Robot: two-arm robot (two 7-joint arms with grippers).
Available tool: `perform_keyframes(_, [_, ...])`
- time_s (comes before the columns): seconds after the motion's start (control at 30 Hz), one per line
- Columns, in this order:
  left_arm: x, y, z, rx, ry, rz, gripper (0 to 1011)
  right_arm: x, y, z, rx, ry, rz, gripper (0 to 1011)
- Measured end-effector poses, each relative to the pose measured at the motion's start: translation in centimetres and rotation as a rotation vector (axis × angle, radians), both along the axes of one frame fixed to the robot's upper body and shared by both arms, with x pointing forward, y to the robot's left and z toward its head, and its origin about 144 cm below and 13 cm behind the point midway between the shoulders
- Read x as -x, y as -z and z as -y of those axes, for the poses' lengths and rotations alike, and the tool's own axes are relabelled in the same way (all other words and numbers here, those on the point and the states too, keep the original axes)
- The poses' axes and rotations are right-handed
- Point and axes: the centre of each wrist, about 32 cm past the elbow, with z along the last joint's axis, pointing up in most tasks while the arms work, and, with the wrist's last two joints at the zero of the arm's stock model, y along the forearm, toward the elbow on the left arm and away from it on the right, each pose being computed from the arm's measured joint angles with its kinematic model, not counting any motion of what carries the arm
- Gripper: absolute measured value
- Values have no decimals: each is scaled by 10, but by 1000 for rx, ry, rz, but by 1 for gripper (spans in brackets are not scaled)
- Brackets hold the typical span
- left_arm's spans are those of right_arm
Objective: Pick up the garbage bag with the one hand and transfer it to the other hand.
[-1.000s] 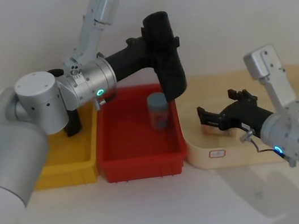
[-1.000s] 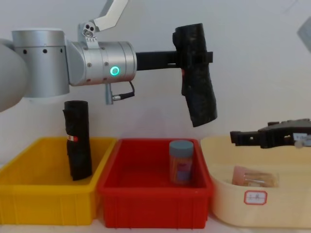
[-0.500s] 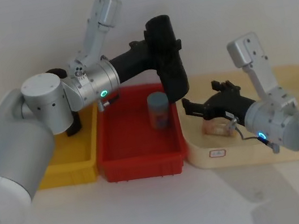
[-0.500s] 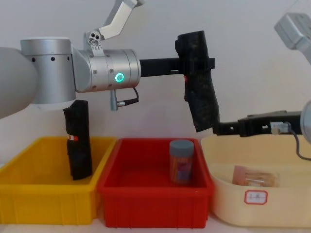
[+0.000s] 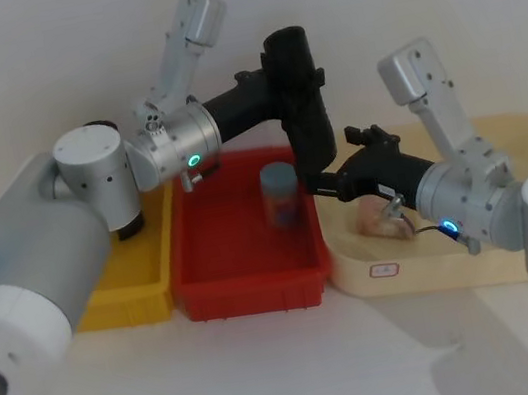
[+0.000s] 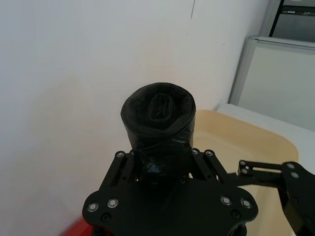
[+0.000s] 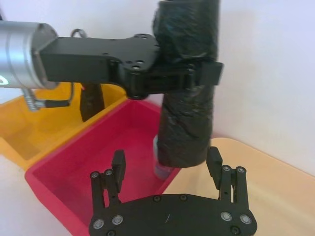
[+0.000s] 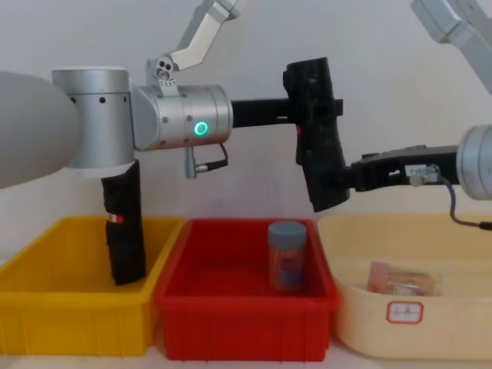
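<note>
Far left, a yellow bin (image 8: 46, 307) holds a spare black roll (image 8: 125, 227) standing almost upright against its back wall. Above it the left arm (green ring light) reaches across to the right. The left gripper (image 8: 311, 111) is clamped on the upper part of the garbage bag (image 8: 323, 161). In the left wrist view the roll's top end (image 6: 157, 110) pokes up between the closed fingers (image 6: 204, 162).

The bag hangs in the air, tilted a little, with its lower end leaning right. It is above the right edge of the red bin (image 8: 238, 323), well clear of the blue-lidded jar (image 8: 287, 255) standing inside that bin.

The right gripper (image 7: 166, 162) (blue ring light on its arm) comes in from the right at the bag's bottom end. It is spread open, with one finger (image 7: 118, 164) on each side of the roll. One finger stands clearly apart from the plastic. The other is just beside it, contact unclear.

Far right, under the right arm, sits a cream tray (image 8: 461, 323) with a small clear packet (image 8: 400, 280) lying in it.
</note>
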Motion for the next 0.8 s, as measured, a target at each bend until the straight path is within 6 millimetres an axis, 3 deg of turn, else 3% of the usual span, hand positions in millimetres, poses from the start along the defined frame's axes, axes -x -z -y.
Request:
perform_keyframes(0.37, [-2, -1, 10, 18, 38, -12, 376, -6, -3, -2, 5, -12, -11, 1000])
perform_keyframes(0.8, [9, 0, 19, 36, 104, -34, 376, -9, -3, 0, -4, 13, -13, 1000])
